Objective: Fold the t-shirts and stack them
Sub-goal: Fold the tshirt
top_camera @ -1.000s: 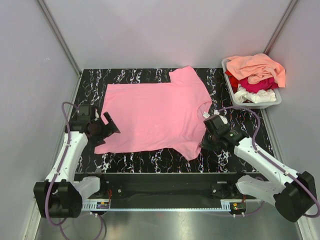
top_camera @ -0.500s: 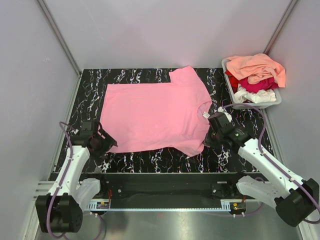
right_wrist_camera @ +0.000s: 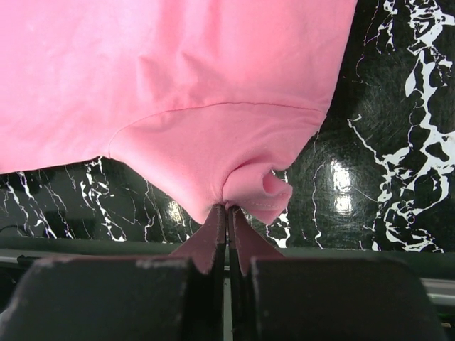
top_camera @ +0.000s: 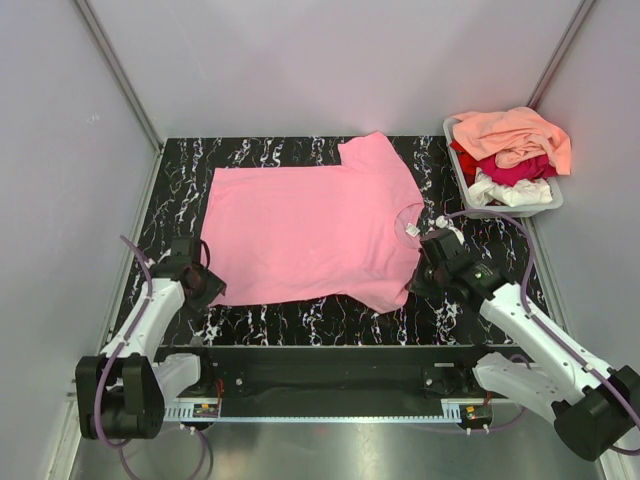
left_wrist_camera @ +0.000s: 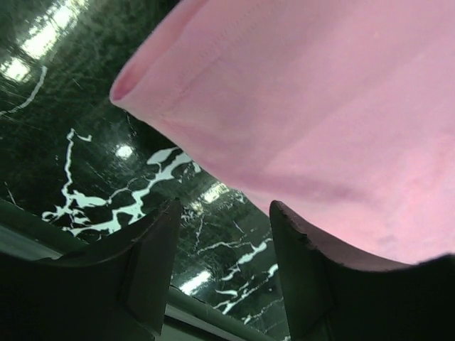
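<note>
pink t-shirt lengthwise left-right on counter, neck rightward, right jaws clamped on its sleeve, left jaws apart, narrower than before

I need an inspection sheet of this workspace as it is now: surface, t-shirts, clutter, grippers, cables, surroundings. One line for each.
Surface: black marbled table, glossy.
Job's things: pink t-shirt spread flat, not folded; peach-orange tee, crimson tee and white tee heaped in the grey tub, far right.
Clutter: nothing seen.
Grippers: left gripper open at the shirt's near left corner, holding nothing; right gripper shut on the shirt's near sleeve.
Cables: purple cables loop beside each arm.
Surroundings: plain grey walls; metal rail at the near edge.
</note>
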Tool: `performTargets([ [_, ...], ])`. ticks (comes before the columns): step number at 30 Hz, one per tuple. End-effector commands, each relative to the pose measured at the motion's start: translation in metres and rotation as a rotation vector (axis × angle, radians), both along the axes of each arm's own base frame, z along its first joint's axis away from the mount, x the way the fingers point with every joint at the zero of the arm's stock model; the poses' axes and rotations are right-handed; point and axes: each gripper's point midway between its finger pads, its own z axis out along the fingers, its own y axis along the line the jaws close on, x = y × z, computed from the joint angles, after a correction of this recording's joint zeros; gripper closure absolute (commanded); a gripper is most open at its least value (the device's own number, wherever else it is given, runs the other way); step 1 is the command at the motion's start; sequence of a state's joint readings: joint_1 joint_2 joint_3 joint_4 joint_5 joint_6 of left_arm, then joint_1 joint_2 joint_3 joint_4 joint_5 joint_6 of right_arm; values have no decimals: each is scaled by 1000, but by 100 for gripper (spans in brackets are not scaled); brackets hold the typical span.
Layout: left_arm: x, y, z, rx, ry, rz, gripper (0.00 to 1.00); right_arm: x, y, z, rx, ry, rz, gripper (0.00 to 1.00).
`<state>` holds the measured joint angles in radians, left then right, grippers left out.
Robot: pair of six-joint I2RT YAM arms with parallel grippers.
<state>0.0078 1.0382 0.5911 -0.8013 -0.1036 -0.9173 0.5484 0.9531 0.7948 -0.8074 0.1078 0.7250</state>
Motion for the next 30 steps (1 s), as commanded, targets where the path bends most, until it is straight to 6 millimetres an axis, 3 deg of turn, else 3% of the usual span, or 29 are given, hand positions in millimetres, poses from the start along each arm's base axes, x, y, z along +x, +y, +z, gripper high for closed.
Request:
performTargets([
  [1, 13, 15, -3, 82, -27, 29, 42, -2, 0, 6, 25, -23, 7, 100],
  [10, 9, 25, -30, 135, 21, 36, 47, -6, 3, 10, 51, -27, 24, 100],
  [15, 11, 24, -47, 135, 33, 24, 70, -7, 3, 8, 53, -19, 17, 100],
  [17, 13, 24, -47, 135, 27, 16, 84, -11, 0, 3, 42, 14, -5, 100],
  [19, 15, 24, -45, 135, 19, 9, 99, -14, 0, 5, 54, 48, -39, 100],
  [27, 16, 20, -12, 123, -15, -58, 100, -46, 2, 6, 143, 129, -56, 100],
  [30, 24, 3, -6, 62, -21, -130, 100, -44, 1, 14, 156, 103, -65, 100],
])
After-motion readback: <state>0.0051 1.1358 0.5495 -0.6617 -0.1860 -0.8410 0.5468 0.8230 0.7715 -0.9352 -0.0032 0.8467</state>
